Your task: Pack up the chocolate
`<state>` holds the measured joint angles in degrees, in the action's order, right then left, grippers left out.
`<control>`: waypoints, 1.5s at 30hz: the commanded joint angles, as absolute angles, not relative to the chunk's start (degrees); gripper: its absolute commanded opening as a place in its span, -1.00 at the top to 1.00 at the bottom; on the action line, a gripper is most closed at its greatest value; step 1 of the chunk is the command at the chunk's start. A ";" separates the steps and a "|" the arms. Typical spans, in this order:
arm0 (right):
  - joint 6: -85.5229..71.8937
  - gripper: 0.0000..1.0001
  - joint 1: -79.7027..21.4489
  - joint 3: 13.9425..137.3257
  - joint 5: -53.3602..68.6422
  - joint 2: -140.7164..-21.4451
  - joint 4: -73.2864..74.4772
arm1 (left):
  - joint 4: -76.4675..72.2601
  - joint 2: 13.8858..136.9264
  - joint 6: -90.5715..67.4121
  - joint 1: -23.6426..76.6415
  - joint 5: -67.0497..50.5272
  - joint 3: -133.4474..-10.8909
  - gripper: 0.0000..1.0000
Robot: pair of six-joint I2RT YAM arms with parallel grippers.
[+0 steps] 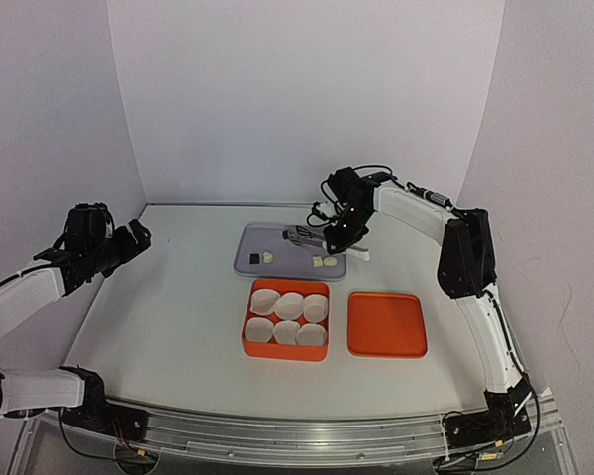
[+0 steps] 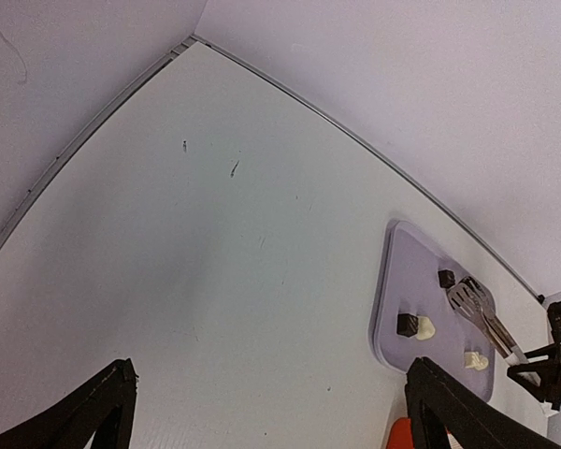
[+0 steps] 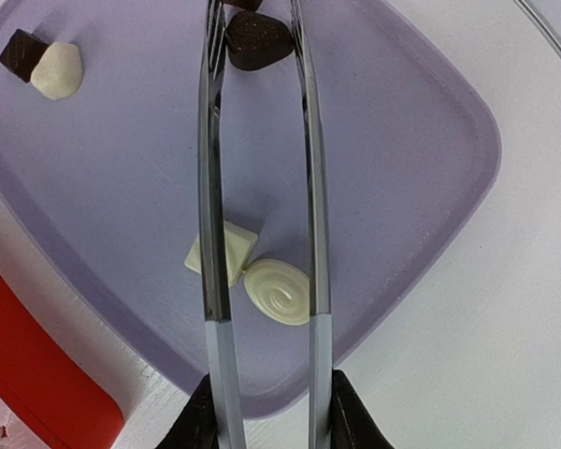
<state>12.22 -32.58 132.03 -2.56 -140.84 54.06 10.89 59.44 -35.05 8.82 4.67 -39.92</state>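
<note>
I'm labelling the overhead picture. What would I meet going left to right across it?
In order: left gripper → purple tray → orange lid. Left out, since they overlap the tray: orange cup box, right gripper, tongs.

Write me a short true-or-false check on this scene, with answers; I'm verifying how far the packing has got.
1. Every paper cup in the orange box has a chocolate in it. False: none shows in any cup; the chocolate pieces lie on the purple tray.
2. The right tool holds metal tongs. True.
3. The lid covers the box. False: it lies on the table beside it.
4. The left tool is open and empty. True.
</note>
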 commanded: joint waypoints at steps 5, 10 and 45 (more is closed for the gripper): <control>14.43 0.64 -34.20 132.65 -4.85 -137.33 53.65 | 8.87 58.26 -35.77 8.78 5.04 -39.71 -0.99; 15.17 0.81 -34.89 129.65 -5.35 -132.76 52.96 | 7.89 58.61 -36.30 8.74 3.92 -39.36 -0.99; 11.53 0.87 -48.47 84.81 3.68 -92.94 66.09 | -8.93 79.77 -34.29 14.40 -17.85 -41.86 -1.00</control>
<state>10.85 -47.30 83.83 4.74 -92.66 60.99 -6.19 77.68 -35.60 13.25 -16.95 -39.00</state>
